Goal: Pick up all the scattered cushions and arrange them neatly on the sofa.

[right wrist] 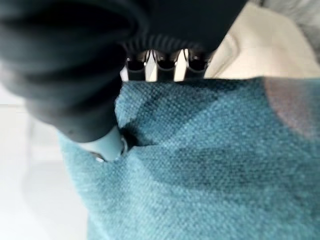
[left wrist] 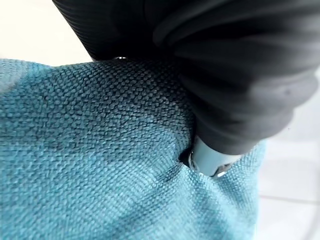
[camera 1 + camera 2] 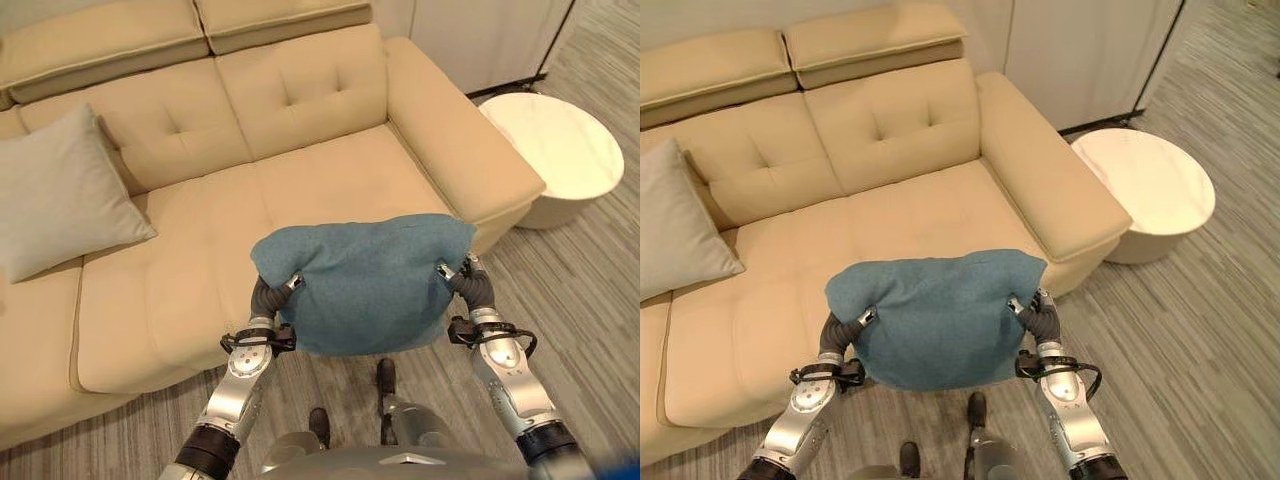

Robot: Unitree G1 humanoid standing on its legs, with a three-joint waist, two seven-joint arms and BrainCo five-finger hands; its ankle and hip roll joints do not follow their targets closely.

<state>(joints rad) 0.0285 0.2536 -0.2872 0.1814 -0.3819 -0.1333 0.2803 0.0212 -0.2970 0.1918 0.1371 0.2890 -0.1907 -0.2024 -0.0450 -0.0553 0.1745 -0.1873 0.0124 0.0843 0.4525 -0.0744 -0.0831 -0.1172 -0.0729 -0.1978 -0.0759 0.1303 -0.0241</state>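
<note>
A teal cushion (image 3: 365,285) hangs in the air in front of the beige sofa (image 3: 330,180), just over its front edge. My left hand (image 3: 267,296) clamps the cushion's left side and my right hand (image 3: 472,281) clamps its right side. In the left wrist view the thumb (image 2: 210,162) digs a dimple into the teal weave (image 2: 100,165). The right wrist view has the right thumb (image 1: 107,145) pressed in the same way, with the fingers going behind the cloth (image 1: 210,165). A grey cushion (image 3: 60,190) leans upright against the sofa back at the left.
A round white side table (image 3: 555,150) stands on the wood-look floor to the right of the sofa's armrest (image 3: 460,140). The sofa seat between the grey cushion and the armrest is bare.
</note>
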